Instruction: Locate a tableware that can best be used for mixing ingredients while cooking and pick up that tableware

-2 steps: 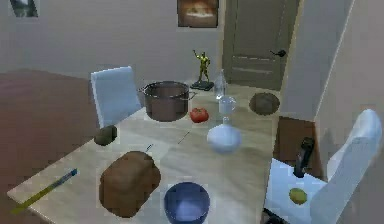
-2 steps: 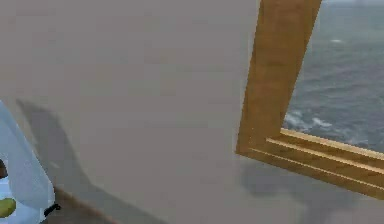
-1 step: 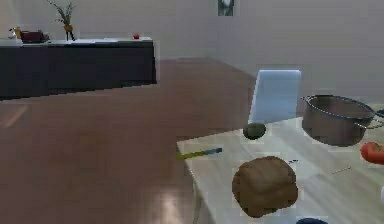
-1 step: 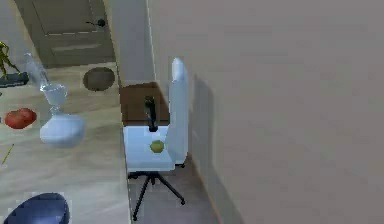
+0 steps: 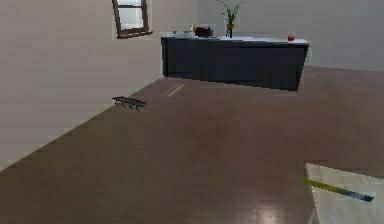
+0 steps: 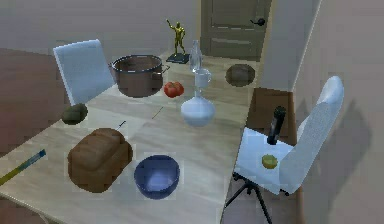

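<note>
No way to tell if my claw was apart or together. One blue bowl [image 6: 157, 176] sat at the near edge of the wooden table [image 6: 215, 150], just beside one brown loaf [image 6: 98, 157]. Farther out sat one brown pot [image 6: 137, 75], one red round fruit [image 6: 174, 88] and one white vase [image 6: 198, 109]. There were two white chairs, a left chair [image 6: 82, 66] and a right chair [image 6: 310, 135].
</note>
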